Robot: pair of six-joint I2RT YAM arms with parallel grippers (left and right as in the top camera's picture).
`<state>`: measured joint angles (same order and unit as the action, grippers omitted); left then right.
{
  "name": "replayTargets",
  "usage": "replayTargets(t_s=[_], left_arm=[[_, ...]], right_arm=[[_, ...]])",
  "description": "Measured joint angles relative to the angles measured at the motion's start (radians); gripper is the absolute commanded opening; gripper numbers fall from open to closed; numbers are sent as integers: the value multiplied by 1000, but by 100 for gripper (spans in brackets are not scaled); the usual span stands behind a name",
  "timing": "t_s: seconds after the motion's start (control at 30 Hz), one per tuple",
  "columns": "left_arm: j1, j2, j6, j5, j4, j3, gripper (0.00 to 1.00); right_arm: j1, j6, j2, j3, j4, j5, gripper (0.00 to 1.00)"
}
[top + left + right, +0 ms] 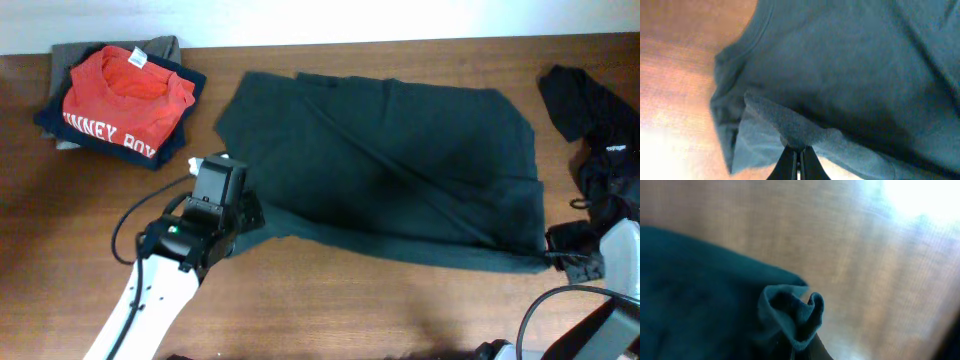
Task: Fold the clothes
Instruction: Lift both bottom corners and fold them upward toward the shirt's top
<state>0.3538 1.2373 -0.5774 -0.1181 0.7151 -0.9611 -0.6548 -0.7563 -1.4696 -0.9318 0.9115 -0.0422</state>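
A large dark teal T-shirt (400,160) lies spread across the middle of the table, plain side up. My left gripper (252,216) is at its near left corner and is shut on a pinch of the fabric. In the left wrist view the gripper (798,151) has its fingers pressed together, with the T-shirt (850,65) stretching away from them. My right gripper (560,262) is shut on the near right corner. In the right wrist view a bunched hem (797,315) curls up over the right gripper (807,349), and most of its fingers are hidden.
A stack of folded clothes topped by a red shirt (125,95) sits at the far left. A crumpled black garment (590,110) lies at the far right edge, above my right arm. Bare wooden table (380,310) runs along the front.
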Motion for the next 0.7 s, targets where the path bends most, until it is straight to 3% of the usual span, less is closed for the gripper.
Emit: replayTargets(t_s=[0.33,0.7], left_arm=[[0,148,31,-63,-149,0,1],[-40,182,40,-144,-262,0,1]], right_arm=[[119,0,0,0,-151,38,4],[171,-25,-2,-1,-214,13,4]])
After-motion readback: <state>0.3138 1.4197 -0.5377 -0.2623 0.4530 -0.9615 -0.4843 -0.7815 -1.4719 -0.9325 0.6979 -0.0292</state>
